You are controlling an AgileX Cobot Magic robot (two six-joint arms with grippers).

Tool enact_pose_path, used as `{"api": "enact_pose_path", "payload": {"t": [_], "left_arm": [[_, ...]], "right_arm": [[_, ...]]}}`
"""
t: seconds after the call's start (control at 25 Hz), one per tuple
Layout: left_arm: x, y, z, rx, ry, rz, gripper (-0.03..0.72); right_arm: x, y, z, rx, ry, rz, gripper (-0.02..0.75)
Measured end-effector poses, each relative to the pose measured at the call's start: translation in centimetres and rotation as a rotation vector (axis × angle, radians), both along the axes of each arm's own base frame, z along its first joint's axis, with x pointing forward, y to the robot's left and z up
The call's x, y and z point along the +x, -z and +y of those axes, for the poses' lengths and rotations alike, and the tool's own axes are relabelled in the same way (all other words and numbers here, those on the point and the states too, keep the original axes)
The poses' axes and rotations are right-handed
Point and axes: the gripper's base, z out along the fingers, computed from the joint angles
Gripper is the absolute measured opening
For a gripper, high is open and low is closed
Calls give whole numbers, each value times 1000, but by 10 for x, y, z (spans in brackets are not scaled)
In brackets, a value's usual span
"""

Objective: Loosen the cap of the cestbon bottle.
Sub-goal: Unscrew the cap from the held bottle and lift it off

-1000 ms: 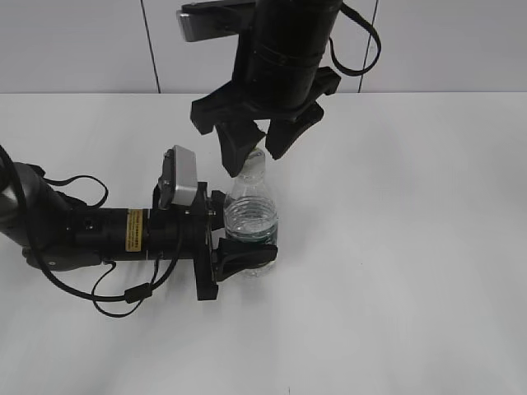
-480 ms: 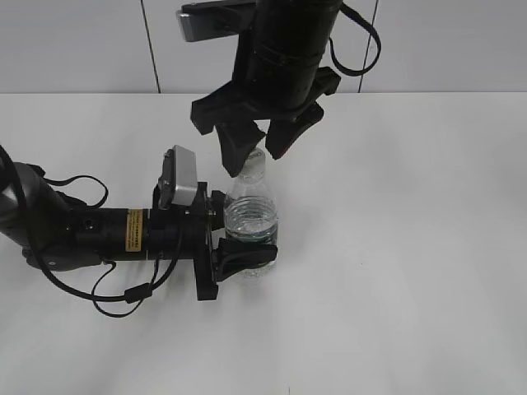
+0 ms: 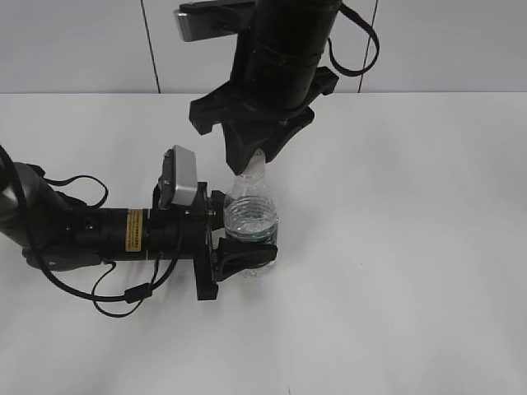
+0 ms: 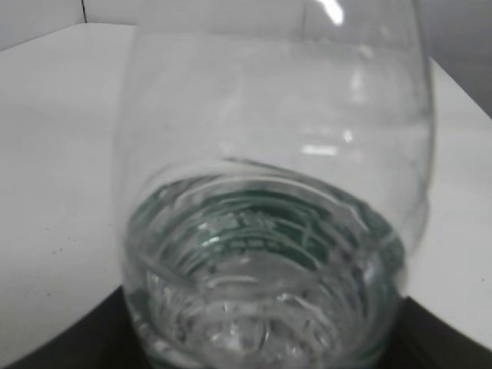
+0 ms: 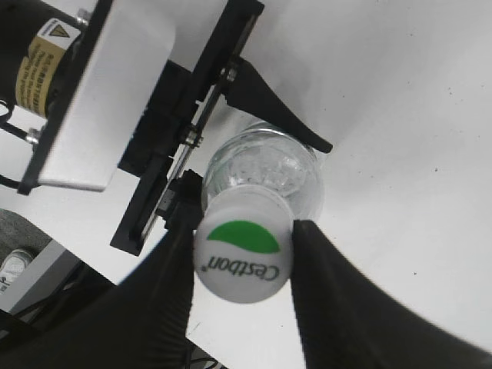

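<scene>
Pinching cap, right gripper

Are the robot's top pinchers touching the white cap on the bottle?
Touching. In the right wrist view both black fingers of the right gripper press against the sides of the cap, with no gap showing.

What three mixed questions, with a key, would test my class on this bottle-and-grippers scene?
1. True or false: the cestbon bottle lies on its side.
2. What clamps the bottle's body? A left gripper B right gripper C nothing
3. Fill in: the right gripper's fingers sit on either side of the ____.

Key: 1 false, it stands upright. 2 A. 3 cap, white with a green patch.
</scene>
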Motion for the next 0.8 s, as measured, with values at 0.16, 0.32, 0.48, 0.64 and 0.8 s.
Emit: {"api": "enact_pose_path", "payload": {"t": [0.16,0.32,0.48,0.64,0.8], "left_arm": [[0,0,0,0,1,0,414],[0,0,0,0,1,0,414],[0,0,0,0,1,0,414],[0,0,0,0,1,0,414],[0,0,0,0,1,0,414]], "right_arm": [[0,0,0,0,-24,-5,293],[0,0,0,-3,-79,-20,293],[0,0,0,-10,-174,-47,293],[0,0,0,-22,-330,-90,293],[0,0,0,-33,-485,-134,293]]}}
